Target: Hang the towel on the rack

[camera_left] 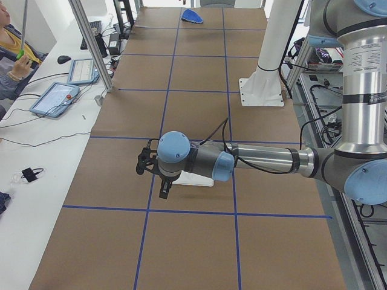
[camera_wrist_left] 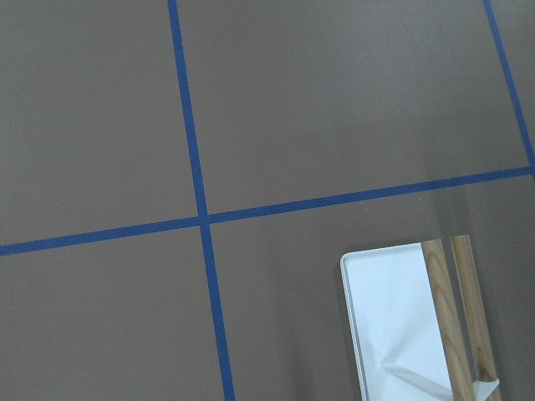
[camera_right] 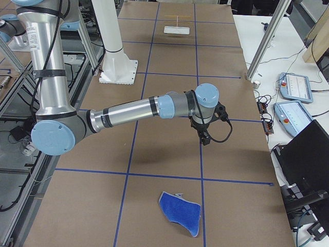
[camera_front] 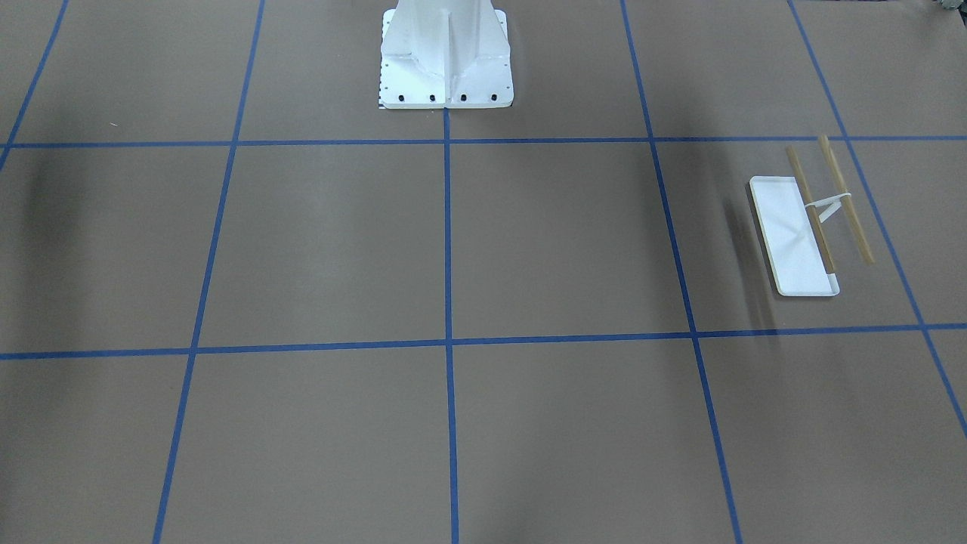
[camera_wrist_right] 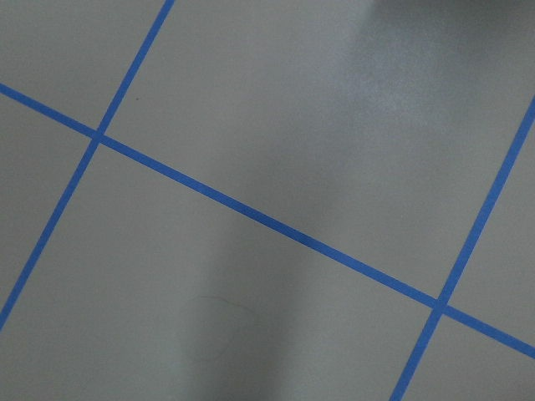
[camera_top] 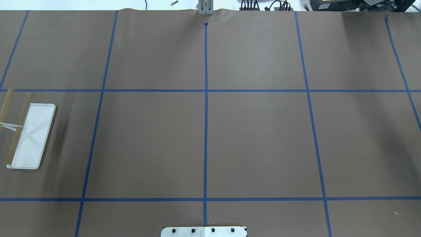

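The blue towel (camera_right: 180, 212) lies crumpled flat on the table at the robot's right end; it also shows far off in the exterior left view (camera_left: 192, 16). The rack (camera_front: 793, 234) stands at the robot's left end, with a white tray base (camera_top: 33, 135) and two wood rods (camera_front: 846, 200), both bare. My left gripper (camera_left: 164, 193) hangs above the table close to the rack, whose tray (camera_wrist_left: 393, 326) shows in the left wrist view. My right gripper (camera_right: 204, 139) hangs over the table, well short of the towel. I cannot tell whether either gripper is open or shut.
The white bolted pedestal (camera_front: 446, 53) stands at the robot's side of the table. A side bench holds tablets (camera_left: 54, 99) and a laptop (camera_right: 308, 154), with metal posts (camera_left: 91, 42) at the table's edge. A seated person (camera_left: 12, 42) is at the bench.
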Controlling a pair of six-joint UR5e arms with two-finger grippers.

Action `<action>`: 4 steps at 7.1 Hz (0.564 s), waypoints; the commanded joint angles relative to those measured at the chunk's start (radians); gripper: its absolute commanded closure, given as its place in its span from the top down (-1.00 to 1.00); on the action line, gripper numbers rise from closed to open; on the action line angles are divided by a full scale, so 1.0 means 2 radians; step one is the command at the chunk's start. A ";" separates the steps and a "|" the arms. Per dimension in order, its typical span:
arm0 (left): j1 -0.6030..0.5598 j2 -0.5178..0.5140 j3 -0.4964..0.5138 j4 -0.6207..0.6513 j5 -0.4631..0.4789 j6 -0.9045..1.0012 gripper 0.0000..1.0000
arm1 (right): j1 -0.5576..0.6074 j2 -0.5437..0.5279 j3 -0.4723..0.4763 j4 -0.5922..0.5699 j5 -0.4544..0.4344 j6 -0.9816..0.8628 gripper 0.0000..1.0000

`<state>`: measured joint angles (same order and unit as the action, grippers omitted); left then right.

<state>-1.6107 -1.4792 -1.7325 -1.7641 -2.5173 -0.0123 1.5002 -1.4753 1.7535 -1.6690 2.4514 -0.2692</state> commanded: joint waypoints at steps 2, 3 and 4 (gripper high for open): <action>0.000 -0.001 0.000 -0.006 0.000 -0.025 0.97 | 0.000 -0.001 0.000 0.000 0.000 0.000 1.00; 0.000 0.000 0.000 -0.015 0.001 -0.026 0.97 | 0.000 -0.002 0.000 0.000 0.000 0.000 1.00; 0.000 0.000 0.000 -0.017 0.001 -0.026 0.97 | 0.001 -0.003 0.000 0.000 0.000 0.000 1.00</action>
<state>-1.6107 -1.4794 -1.7329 -1.7875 -2.5163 -0.0584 1.5004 -1.4784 1.7533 -1.6690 2.4513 -0.2700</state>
